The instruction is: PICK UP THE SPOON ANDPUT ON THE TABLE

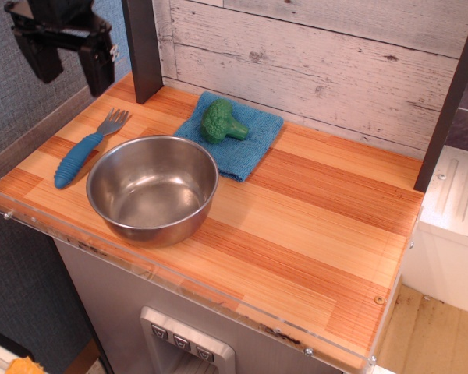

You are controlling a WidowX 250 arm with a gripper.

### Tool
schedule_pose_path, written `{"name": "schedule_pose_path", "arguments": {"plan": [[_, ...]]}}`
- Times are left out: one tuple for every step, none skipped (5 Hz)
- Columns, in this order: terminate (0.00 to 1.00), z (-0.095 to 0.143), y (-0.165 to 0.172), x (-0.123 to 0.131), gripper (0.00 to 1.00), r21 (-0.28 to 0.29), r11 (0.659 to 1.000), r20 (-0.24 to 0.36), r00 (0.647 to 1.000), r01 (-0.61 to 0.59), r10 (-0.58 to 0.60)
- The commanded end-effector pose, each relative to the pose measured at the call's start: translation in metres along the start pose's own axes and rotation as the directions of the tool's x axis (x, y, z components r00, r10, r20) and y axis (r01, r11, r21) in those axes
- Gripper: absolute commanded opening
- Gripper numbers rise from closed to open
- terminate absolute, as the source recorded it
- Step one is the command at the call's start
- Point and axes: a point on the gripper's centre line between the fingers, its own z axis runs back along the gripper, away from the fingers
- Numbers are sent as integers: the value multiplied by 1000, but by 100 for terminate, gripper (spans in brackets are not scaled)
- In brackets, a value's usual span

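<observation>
The spoon [84, 150] has a ribbed blue handle and a grey tined head. It lies flat on the striped wooden table [320, 226] at the far left, just left of the steel bowl [152, 187]. My gripper [72, 72] hangs well above the table's back left corner, above and behind the spoon. Its two black fingers are apart and hold nothing.
A green toy broccoli [221, 121] sits on a blue cloth [238, 136] behind the bowl. A dark post [143, 48] stands at the back left and another [449, 101] at the right. A clear acrylic rim [179, 280] runs along the front edge.
</observation>
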Motion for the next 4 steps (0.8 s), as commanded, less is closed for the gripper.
{"name": "schedule_pose_path", "arguments": {"plan": [[0,4,-5,4,100,4,999,-44,998,38,-37],[0,2,-5,6,100,4,998,-50,997,61,-61],[0,3,-2,7,100,-58,986,-52,986,156,-159],[0,3,-2,7,100,-58,986,-52,986,156,-159]]}}
